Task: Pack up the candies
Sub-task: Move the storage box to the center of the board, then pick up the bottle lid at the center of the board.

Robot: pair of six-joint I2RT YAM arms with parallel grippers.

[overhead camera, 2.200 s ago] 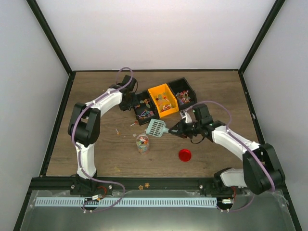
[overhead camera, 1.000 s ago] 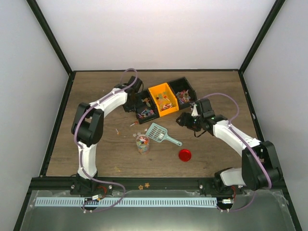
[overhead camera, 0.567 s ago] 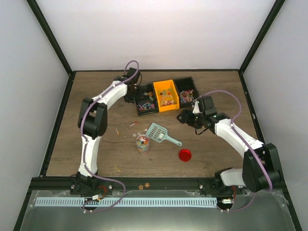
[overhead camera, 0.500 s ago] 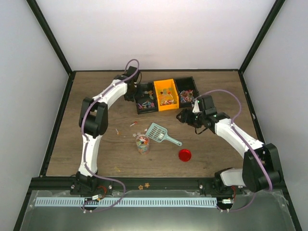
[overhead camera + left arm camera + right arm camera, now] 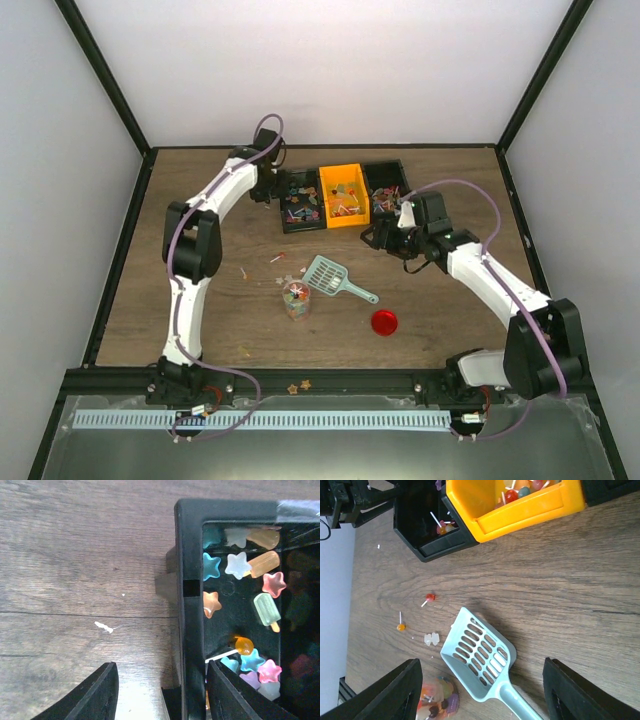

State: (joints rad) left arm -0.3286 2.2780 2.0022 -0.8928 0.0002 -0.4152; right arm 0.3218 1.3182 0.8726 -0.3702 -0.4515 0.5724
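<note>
Candies (image 5: pixel 239 565), stars, ice-lolly shapes and lollipops, lie in the left black bin (image 5: pixel 189 605). My left gripper (image 5: pixel 160 677) stands open astride that bin's left wall: one finger is inside, the other is over the table with a gap. From above, the left gripper (image 5: pixel 266 189) is at the far-left end of the bin row. The right gripper (image 5: pixel 481 664) is open and holds nothing; it hovers behind the teal scoop (image 5: pixel 479 655), near the bins. A clear jar (image 5: pixel 295 298) holding candies stands left of the scoop (image 5: pixel 335 277).
An orange bin (image 5: pixel 342 196) and a second black bin (image 5: pixel 387 190) sit in a row with the left black bin (image 5: pixel 300 204). A red round lid (image 5: pixel 384 322) lies near the front. Loose lollipops (image 5: pixel 400 626) and a white sweet (image 5: pixel 431 639) lie on the wood.
The left gripper, shut on the bin wall, pulled the bin row back and squared it, then opened. The right gripper left the scoop on the table and drew back toward the bins.
</note>
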